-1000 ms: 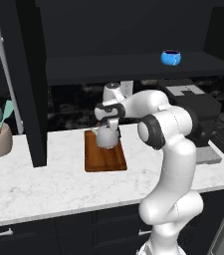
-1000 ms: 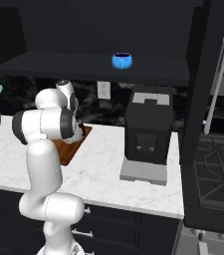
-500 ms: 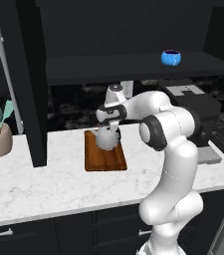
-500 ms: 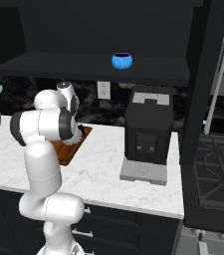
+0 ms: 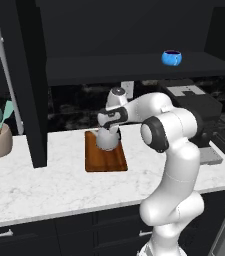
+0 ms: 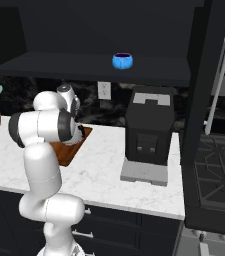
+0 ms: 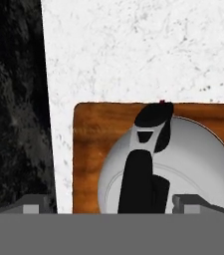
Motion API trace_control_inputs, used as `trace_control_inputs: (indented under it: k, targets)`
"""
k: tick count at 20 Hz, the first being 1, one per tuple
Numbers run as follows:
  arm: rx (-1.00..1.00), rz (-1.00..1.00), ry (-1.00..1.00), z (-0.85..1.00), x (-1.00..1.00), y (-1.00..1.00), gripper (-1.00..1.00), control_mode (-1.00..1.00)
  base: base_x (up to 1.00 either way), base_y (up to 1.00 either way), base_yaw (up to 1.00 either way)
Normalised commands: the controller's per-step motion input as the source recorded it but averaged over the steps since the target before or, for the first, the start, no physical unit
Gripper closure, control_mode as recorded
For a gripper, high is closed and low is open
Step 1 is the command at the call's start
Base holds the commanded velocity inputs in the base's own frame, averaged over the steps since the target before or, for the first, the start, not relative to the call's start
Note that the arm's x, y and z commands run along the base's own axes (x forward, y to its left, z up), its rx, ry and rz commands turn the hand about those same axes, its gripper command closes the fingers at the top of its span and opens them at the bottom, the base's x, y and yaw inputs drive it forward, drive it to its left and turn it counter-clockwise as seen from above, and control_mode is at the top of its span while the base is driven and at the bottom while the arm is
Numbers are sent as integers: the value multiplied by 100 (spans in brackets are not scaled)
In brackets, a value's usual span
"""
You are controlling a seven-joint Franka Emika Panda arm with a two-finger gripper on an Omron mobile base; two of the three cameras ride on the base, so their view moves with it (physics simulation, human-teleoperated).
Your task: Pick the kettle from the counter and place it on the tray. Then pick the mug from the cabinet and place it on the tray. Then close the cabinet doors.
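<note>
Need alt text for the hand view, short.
Looking down on the grey kettle with its black handle, sitting on the wooden tray, the open gripper straddling it. White marble counter lies beyond.

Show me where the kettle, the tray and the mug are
kettle (image 7: pixel 193 164), hand view, on its grey dome.
tray (image 5: pixel 104 161), left base view, bare wood in front of the kettle.
mug (image 6: pixel 122 61), right base view, on its blue side.
</note>
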Motion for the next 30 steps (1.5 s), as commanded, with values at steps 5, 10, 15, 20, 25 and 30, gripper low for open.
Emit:
trace_control_inputs:
  k: [5, 10, 15, 20, 25, 30]
  targets:
    - [11, -5, -3, 1, -2, 0, -100, -100, 0, 0, 0]
    - [6, -7, -5, 16, -18, 0, -100, -100, 0, 0, 0]
    - [7, -11, -6, 9, -36, 0, -100, -100, 0, 0, 0]
    - [9, -18, -7, 4, -59, 0, -100, -100, 0, 0, 0]
    - [6, -17, -12, 26, -58, 0, -100, -100, 0, 0, 0]
    - [8, -17, -5, 46, -50, -1, -100, -100, 0, 0, 0]
